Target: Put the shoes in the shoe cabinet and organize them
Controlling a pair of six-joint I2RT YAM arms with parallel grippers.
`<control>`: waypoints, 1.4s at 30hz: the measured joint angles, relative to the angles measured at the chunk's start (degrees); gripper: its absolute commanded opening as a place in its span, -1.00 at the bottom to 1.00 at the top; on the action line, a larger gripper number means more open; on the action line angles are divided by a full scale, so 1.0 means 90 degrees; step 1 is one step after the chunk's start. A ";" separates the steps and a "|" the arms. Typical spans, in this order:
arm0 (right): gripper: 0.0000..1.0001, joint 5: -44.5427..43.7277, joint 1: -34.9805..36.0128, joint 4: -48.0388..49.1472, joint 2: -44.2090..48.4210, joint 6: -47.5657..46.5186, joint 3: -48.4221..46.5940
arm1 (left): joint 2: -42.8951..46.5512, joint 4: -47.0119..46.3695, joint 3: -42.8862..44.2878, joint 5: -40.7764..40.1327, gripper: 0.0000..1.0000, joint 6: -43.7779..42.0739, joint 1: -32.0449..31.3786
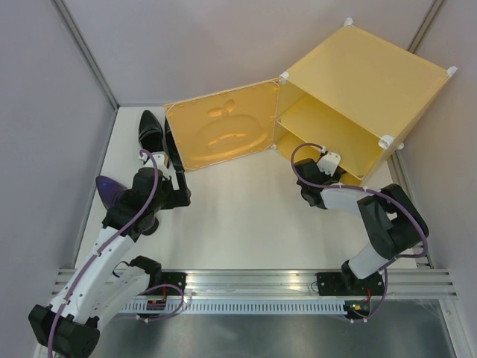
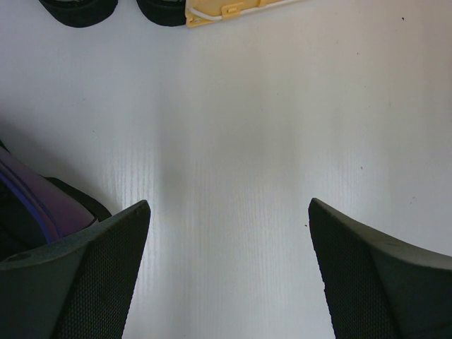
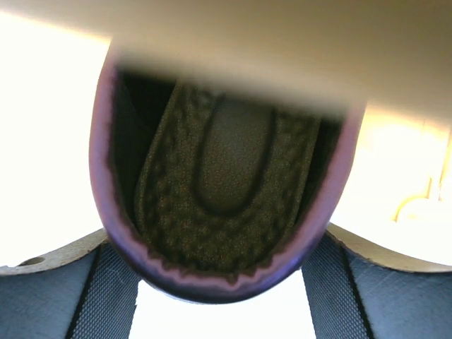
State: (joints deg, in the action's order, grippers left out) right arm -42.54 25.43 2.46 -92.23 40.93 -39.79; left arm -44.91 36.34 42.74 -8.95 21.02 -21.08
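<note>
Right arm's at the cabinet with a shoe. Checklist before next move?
1. Door open: ok.
2. Right gripper on purple shoe: ok, fingers flank its heel.
3. Shoe fully inside cabinet lower bay: cannot tell.
4. Left gripper open, empty: ok.
5. All shoes stowed: not ok; second purple shoe and black shoe on table.

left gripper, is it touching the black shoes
Apart: left wrist view shows bare table between the left gripper and the black shoes.
</note>
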 measured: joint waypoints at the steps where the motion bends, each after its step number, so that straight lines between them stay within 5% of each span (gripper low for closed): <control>1: 0.67 0.0032 0.0017 -0.0034 0.0049 0.0000 0.0017 | 0.0000 0.0000 0.0000 0.0000 0.89 0.0000 0.0000; 8: 0.87 0.0170 0.0299 -0.0272 0.0493 0.0090 0.0112 | 0.0000 0.0000 0.0000 0.0000 0.89 0.0000 0.0000; 25: 0.82 0.0503 0.1525 -0.1086 0.1003 0.0583 0.0223 | 0.0002 0.0000 -0.0002 -0.0056 0.89 0.0000 0.0000; 42: 0.81 0.0755 0.1360 -0.0629 -0.0068 -0.0818 -0.0257 | 0.0002 0.0000 -0.0002 -0.0163 0.89 0.0000 0.0000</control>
State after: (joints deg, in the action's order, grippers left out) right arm -35.75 37.67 -3.20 -92.84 33.56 -42.11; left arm -44.88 36.34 42.72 -10.41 21.02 -21.08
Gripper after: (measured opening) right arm 0.908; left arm 0.949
